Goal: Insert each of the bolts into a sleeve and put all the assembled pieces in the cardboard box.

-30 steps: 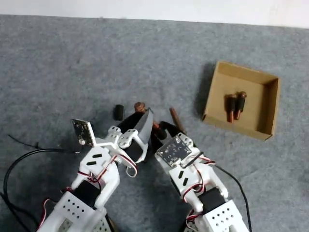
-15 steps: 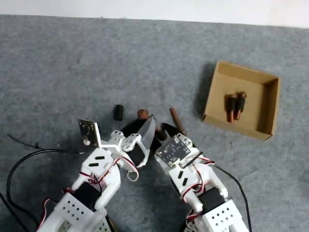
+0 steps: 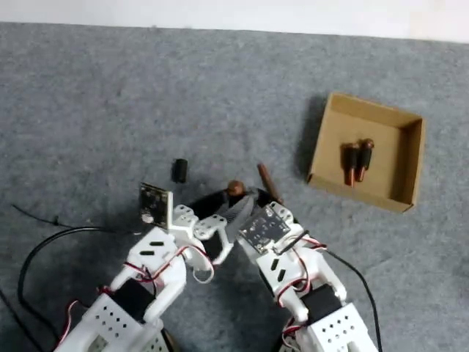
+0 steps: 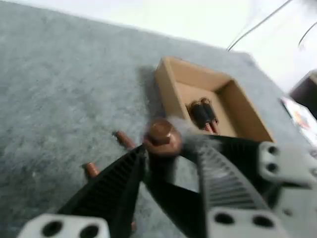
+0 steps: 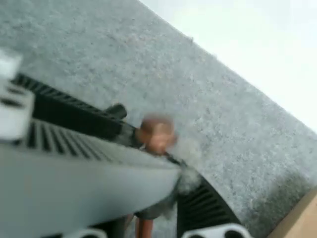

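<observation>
bolt (image 4: 161,137) in right pincer (image 4: 167,149) (head up)

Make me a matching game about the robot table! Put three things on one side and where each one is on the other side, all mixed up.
Things:
1. loose sleeve
2. assembled pieces
3. raised bolt

Places:
A. inside the cardboard box
B. held by the right end effector
C. lying by itself on the carpet

Right pairs: 1-C, 2-A, 3-B.
</observation>
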Robot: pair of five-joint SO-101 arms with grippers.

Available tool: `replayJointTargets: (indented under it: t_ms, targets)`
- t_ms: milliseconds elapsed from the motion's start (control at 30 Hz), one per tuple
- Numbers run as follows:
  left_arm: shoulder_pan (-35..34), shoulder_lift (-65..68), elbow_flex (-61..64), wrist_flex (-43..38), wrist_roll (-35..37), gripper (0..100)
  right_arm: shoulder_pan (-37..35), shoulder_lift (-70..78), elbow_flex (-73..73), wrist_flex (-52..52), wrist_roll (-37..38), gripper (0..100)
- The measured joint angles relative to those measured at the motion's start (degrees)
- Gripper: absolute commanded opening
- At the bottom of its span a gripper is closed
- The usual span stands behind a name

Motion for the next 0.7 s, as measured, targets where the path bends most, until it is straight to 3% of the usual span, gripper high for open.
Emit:
replayJointTargets:
  t_ms: [167,233,467,567,700]
  targets:
    - [-3.69,0.53,0.0,1.23,3.16,33,1.41,0.0,0.0,-1.05,0.0,0.4]
    - [-6.42,0.53,-0.53,1.23,7.56,31,2.2,-0.09,0.0,-1.58,0.0,0.4]
    - [-27.96,0.53,-4.92,1.23,28.04,21,6.68,0.0,0.0,-2.81,0.0,0.4]
    - [-29.63,0.53,-4.92,1.23,28.31,15,12.48,0.0,0.0,-2.99,-0.62,0.4]
    - [-30.24,0.53,-4.75,1.23,24.97,4,23.47,0.0,-0.09,-2.99,-7.74,0.4]
